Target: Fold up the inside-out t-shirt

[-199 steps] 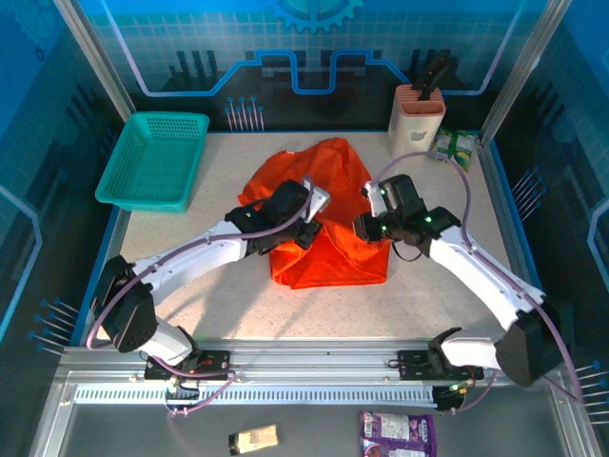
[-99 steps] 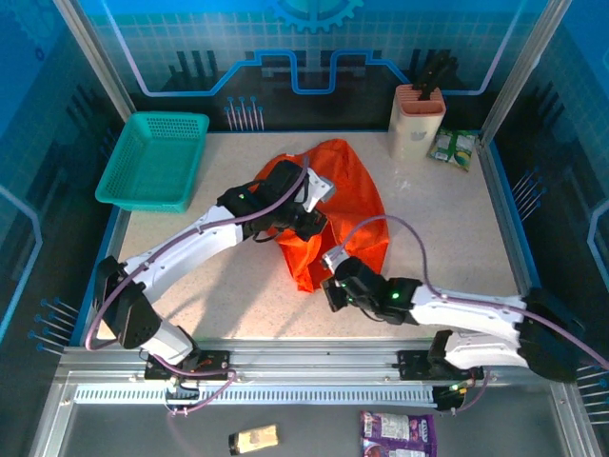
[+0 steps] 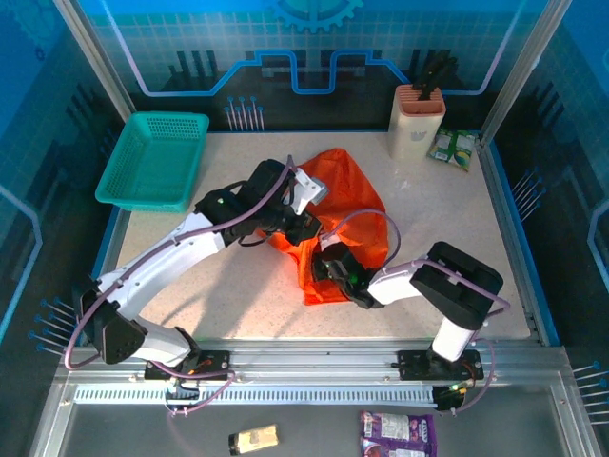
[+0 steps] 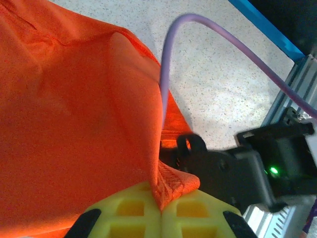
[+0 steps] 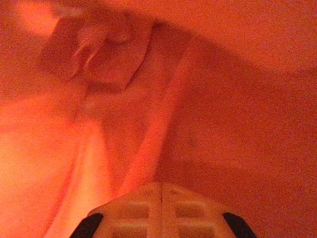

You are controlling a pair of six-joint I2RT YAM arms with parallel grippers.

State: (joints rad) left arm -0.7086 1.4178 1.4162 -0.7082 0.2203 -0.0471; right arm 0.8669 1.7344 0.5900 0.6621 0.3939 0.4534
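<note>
Bunched up on the speckled table [image 3: 205, 295], the bright orange soft-cloth t-shirt [image 3: 354, 202] is pinched from one side. The left gripper [image 4: 161, 201] is clamped tight on a raised fold, and the right gripper [image 5: 161, 191] is closed and empty inside the shirt.

Speckled table [image 3: 457, 219], orange t-shirt [image 3: 347, 190] bunched ctr, teal basket [image 3: 152, 157] far-L, knife block [image 3: 416, 119] w/ green packet [image 3: 453, 148] far-R

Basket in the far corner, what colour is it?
The basket is teal all over, with a fine mesh pattern. It shows best in the top external view.
</note>
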